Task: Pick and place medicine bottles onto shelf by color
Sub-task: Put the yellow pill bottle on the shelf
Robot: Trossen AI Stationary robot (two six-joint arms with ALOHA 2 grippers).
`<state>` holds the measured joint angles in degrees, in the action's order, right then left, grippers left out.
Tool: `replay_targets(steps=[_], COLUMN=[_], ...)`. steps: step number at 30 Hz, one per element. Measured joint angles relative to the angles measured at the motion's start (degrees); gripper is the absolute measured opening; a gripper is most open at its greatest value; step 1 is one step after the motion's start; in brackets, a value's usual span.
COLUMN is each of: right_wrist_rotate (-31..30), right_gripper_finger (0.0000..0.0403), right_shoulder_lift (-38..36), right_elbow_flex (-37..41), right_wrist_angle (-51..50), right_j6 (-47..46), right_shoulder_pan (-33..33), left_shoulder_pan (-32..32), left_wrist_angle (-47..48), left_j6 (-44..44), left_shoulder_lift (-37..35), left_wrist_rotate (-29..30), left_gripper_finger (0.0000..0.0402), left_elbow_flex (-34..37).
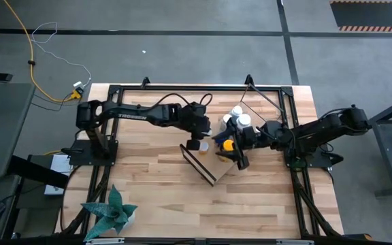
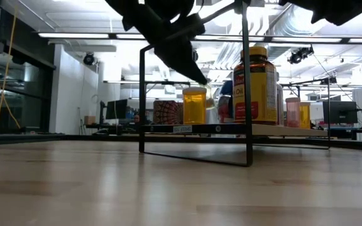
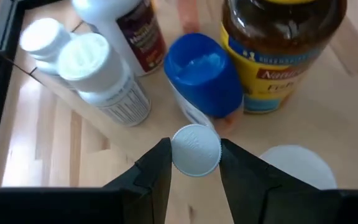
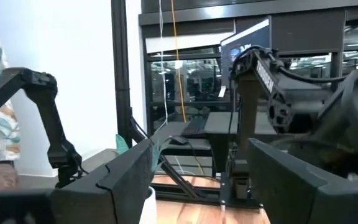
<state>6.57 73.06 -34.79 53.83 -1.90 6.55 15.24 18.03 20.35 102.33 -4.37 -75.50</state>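
- Over the shelf [image 1: 209, 170] near the table's middle, the left gripper [image 3: 194, 163] pinches a small white-capped bottle [image 3: 195, 149] between its fingers.
- At that bottle's 3 o'clock from above stand a blue-capped bottle [image 3: 202, 73], an amber bottle [image 3: 283, 53] and white bottles [image 3: 98, 74].
- Also over the shelf, the right gripper [image 4: 194, 180] hangs spread, holding nothing.

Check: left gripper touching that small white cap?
Touching. Left wrist view: both fingers of the left gripper press against the small white cap, no gap either side.
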Motion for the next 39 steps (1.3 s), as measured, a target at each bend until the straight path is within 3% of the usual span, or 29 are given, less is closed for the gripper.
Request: replay_targets(steps=[27,39], right_wrist_rotate=[-0.12,-0.26], right_gripper_finger=[0.025,0.025], right_shoulder_lift=[0.02,0.02], right_elbow_flex=[0.0,0.0], right_wrist_angle=[-0.16,-0.42], right_j6=[0.0,0.01], right_shoulder_pan=[-0.15,-0.15], left_shoulder_pan=[-4.11,-5.3], left_wrist_angle=[1.72,1.87], left_j6=[12.6,12.86], left_shoulder_lift=[3.14,3.29], left_wrist_rotate=[-2.64,-2.21], left_gripper_finger=[0.0113,0.0113], left_elbow_flex=[0.02,0.04])
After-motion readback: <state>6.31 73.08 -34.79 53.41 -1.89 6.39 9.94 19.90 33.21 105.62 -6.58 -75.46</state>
